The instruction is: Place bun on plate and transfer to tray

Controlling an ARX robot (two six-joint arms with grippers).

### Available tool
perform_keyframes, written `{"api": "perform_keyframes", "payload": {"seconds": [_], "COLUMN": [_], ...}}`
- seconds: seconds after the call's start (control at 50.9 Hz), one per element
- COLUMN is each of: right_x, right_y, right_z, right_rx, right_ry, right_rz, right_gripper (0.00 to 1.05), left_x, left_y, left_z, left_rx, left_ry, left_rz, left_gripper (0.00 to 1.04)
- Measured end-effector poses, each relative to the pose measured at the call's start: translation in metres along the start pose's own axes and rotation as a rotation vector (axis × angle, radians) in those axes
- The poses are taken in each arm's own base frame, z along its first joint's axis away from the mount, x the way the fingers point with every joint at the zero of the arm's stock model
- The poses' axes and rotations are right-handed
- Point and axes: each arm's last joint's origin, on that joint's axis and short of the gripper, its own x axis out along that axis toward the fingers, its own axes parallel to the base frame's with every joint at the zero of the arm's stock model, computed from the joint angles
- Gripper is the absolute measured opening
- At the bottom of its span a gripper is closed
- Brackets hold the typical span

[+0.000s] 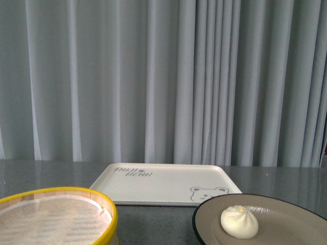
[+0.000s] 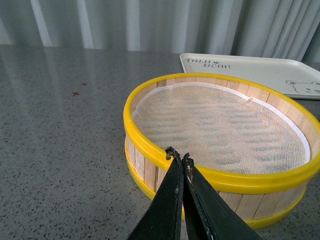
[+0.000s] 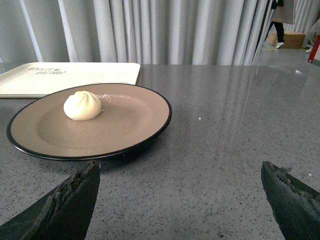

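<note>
Bun (image 1: 239, 222): seated on plate (image 1: 286, 209), off-centre. Tray (image 1: 163, 186): just behind plate. Right gripper (image 3: 180, 169): spread wide, short of plate rim. Left gripper (image 2: 179, 159): clenched, nothing held. Rim to be pinched squarely, plate kept level.

Curtained-off lab or studio bay, staged tabletop.
Pale grey pleated curtains (image 1: 153, 76) fill most of the background in all three views. The grey speckled stone-look table (image 2: 60, 150) has small red marks (image 2: 76, 93) on it, at least one a cross. Tableware is set out like props: a bear-print tray (image 1: 163, 186), a yellow-rimmed wooden steamer basket (image 2: 220, 130) and a black-rimmed plate (image 3: 120, 130) with one steamed bun (image 3: 82, 105). In the right wrist view, a gap past the curtain edge shows a glossy floor (image 3: 300, 55), a cardboard box (image 3: 291, 39) and a standing person (image 3: 278, 25), so it looks like a larger shared room.
</note>
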Motion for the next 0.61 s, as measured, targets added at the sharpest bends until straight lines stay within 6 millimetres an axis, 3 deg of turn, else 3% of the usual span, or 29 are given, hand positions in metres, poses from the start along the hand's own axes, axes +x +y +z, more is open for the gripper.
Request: {"api": "perform_keyframes", "payload": {"seconds": [0.609], "right_x": [0.0], "right_y": [0.0], "right_z": [0.0], "right_rx": [0.0], "right_ry": [0.0], "right_rz": [0.0], "right_gripper": [0.96], "left_x": [-0.019], "left_y": [0.0], "left_z": [0.004], "left_rx": [0.0], "left_ry": [-0.013], "left_rz": [0.0], "left_gripper": [0.04]}}
